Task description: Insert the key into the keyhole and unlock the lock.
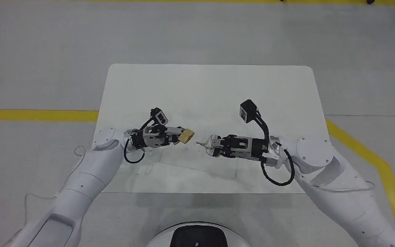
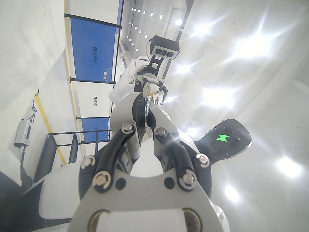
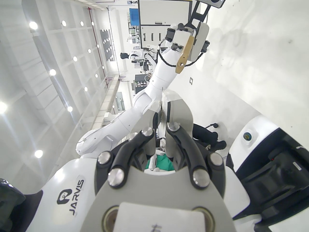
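Lock and key hang just apart above the table.

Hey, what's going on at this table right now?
The robot's left gripper holds a brass padlock over the white table. Its right gripper holds a small key pointed at the padlock. A gap separates them, so the key is not in yet.

Left pincer and right pincer, both clamped, face each other, tips near.
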Controlling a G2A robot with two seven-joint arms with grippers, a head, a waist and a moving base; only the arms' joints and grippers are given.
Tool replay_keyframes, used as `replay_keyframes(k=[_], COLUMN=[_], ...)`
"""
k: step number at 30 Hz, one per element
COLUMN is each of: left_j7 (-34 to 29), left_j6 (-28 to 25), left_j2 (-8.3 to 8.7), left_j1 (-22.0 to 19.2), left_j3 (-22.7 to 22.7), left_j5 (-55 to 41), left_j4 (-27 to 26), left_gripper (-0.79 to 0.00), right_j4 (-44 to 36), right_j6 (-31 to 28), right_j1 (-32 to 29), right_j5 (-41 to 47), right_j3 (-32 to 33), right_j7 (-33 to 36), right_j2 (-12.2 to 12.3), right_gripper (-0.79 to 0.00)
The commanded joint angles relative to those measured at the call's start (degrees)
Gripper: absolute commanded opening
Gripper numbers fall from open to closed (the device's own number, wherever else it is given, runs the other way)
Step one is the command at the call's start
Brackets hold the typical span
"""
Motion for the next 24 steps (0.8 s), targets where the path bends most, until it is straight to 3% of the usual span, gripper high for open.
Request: replay_keyframes(k=[1,12,24], left_j7=[-0.05,-0.68,-0.75], left_j6=[0.21,0.76,0.80], left_j2=[-0.07,-0.47,-0.87], left_j1=[-0.01,-0.11,-0.46], left_j3=[-0.04,-0.66,-1.49], left_j5=[0.30,1.12,1.89], left_j4=[-0.01,0.47,1.40], left_gripper=[-0.785,-0.785,-0.785], right_j4=[0.92,4.42,4.69], right_j6=[0.65,3.30,4.55], right_j1=[0.86,5.10,5.60], right_j5=[0.30,-0.29,-2.19], right_j3=[-0.86,-5.64,-5.87], right_j7=[-0.81,-2.17,-3.48], right_j2=[-0.39,-2.49,-3.38], right_gripper=[-0.785,-0.785,-0.785])
